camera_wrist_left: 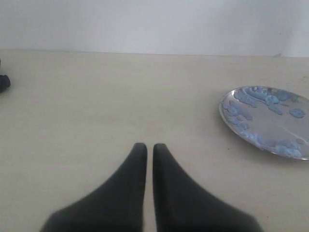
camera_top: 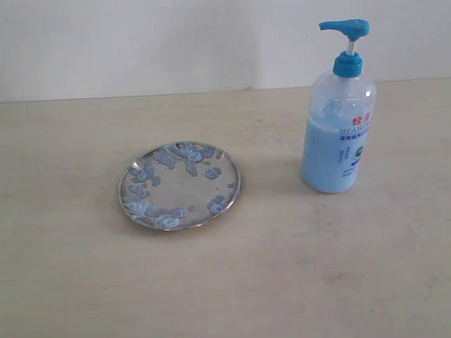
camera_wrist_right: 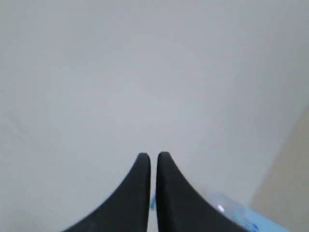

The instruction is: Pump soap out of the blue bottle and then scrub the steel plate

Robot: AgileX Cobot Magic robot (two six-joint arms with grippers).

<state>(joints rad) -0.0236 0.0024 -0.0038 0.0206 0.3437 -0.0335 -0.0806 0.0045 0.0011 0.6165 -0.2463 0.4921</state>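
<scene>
Squarely on a pale beige wooden tabletop (camera_top: 66,288) sits the small round shiny steel plate (camera_top: 183,189), its rim and far half decorated with a bluish flower pattern — the centre mostly bare metal. Well apart from the plate, to its right in the exterior view, the tall clear plastic bottle of light blue liquid (camera_top: 337,145) stands upright. Its bright blue pump head (camera_top: 345,27) is raised, spout turned toward the plate's side. Behind the plate rises a plain white wall (camera_top: 130,38). The black left gripper (camera_wrist_left: 150,147) hangs over bare tabletop near the plate, fingers drawn to a thin slit and holding nothing. The black right gripper (camera_wrist_right: 153,157) — likewise pinched nearly closed and empty — faces the wall, a blurred part of the bottle showing beside its fingers.
</scene>
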